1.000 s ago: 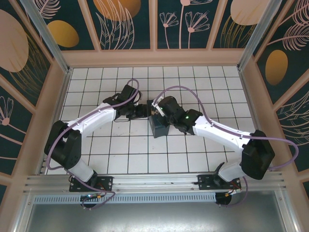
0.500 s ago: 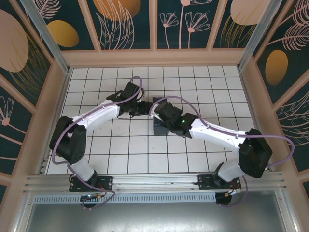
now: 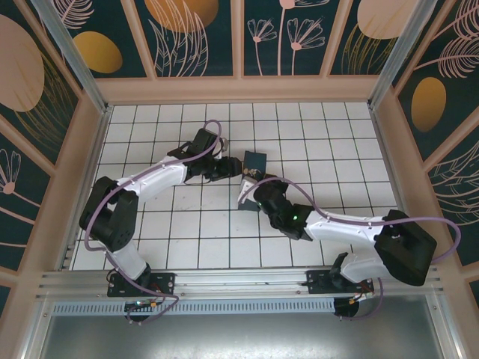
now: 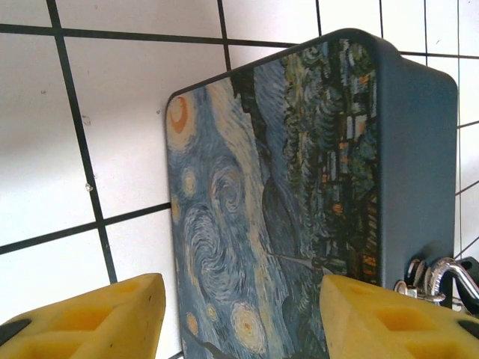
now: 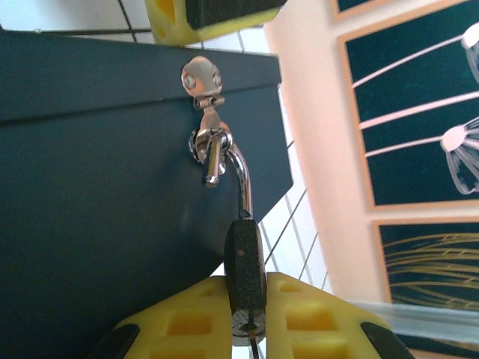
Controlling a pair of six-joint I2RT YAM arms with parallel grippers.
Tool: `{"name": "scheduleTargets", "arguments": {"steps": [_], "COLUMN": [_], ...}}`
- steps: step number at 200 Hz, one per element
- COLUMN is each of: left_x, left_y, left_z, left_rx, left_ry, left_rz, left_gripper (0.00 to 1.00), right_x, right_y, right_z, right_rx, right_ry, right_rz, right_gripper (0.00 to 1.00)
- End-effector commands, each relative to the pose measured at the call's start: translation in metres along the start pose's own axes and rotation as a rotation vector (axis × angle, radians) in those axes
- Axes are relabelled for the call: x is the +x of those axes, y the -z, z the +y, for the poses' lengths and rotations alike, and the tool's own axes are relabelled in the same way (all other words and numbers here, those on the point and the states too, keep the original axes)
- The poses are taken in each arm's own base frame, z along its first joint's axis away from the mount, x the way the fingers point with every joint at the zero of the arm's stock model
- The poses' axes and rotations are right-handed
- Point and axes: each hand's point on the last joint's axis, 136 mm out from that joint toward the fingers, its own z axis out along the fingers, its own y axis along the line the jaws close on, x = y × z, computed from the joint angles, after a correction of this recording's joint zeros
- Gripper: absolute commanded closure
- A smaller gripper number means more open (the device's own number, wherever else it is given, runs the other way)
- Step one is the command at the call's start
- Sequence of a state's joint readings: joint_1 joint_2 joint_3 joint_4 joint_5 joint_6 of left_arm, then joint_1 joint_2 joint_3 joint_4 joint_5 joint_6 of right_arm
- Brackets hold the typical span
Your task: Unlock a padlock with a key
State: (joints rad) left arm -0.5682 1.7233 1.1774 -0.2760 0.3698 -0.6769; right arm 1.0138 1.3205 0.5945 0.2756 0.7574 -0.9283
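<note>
The small dark padlock (image 5: pixel 245 258) is pinched between the yellow fingers of my right gripper (image 5: pixel 247 299), which is shut on its body. Its shackle (image 5: pixel 241 176) hooks through the hasp ring of the Starry Night tin (image 5: pixel 112 172), and one shackle end hangs free of the body. A thin sliver, perhaps the key (image 5: pixel 254 349), pokes from the keyhole at the frame's bottom edge. My left gripper (image 4: pixel 239 299) is open, with a finger on each side of the tin's painted lid (image 4: pixel 254 194). From above, the left gripper (image 3: pixel 230 169) and the right gripper (image 3: pixel 250 185) meet at the tin (image 3: pixel 257 159).
A white grid-tiled floor (image 3: pixel 187 232) lies inside a low tan frame with dark floral wall panels (image 3: pixel 194 30). The two arms' purple cables loop over the middle of the floor. The tiles in front of and behind the arms are bare.
My right arm has swung down toward the near side, its wrist now lower and closer to the bases. The tin now appears farther back than before. The left arm has barely moved.
</note>
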Motion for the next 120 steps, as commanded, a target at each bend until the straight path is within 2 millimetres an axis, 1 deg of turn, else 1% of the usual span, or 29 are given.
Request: {"name": "scheduleTargets", "arguments": {"steps": [1,22,32,42,52,66,74,83,89,108,120], "left_x": [0.01,0.012,0.013,0.013,0.012,0.01,0.009,0.007,0.005,0.002,0.001], "left_y": [-0.015,-0.018,-0.018,-0.018,-0.018,-0.016,-0.015,-0.014,-0.013,-0.014,-0.014], "left_z": [0.001,0.004,0.004,0.004,0.003,0.001,0.0,0.001,0.001,0.003,0.003], "left_rx": [0.01,0.003,0.002,0.001,0.001,0.001,-0.001,-0.008,-0.011,-0.013,-0.011], "left_ry": [-0.006,-0.016,-0.02,-0.028,-0.035,-0.045,-0.049,-0.047,-0.044,-0.025,-0.014], "left_rz": [0.054,0.069,0.072,0.076,0.077,0.074,0.07,0.062,0.058,0.05,0.047], "left_gripper": [0.43,0.43,0.43,0.43,0.44,0.44,0.44,0.44,0.44,0.44,0.44], "right_x": [-0.011,-0.027,-0.034,-0.038,-0.037,-0.037,-0.043,-0.051,-0.054,-0.062,-0.066], "right_y": [-0.002,-0.001,-0.001,0.001,-0.001,-0.004,-0.002,0.002,0.004,0.01,0.014], "right_z": [0.012,0.02,0.019,0.02,0.02,0.014,0.007,0.003,0.004,0.009,0.009], "right_rx": [-0.021,-0.115,-0.143,-0.177,-0.19,-0.197,-0.207,-0.232,-0.251,-0.305,-0.327], "right_ry": [0.087,0.075,0.077,0.103,0.141,0.153,0.111,0.068,0.05,0.002,-0.037], "right_rz": [-0.11,-0.181,-0.206,-0.231,-0.234,-0.233,-0.248,-0.269,-0.275,-0.28,-0.282], "right_gripper": [1.0,1.0,1.0,0.99,0.97,0.91,0.84,0.77,0.73,0.68,0.64]}}
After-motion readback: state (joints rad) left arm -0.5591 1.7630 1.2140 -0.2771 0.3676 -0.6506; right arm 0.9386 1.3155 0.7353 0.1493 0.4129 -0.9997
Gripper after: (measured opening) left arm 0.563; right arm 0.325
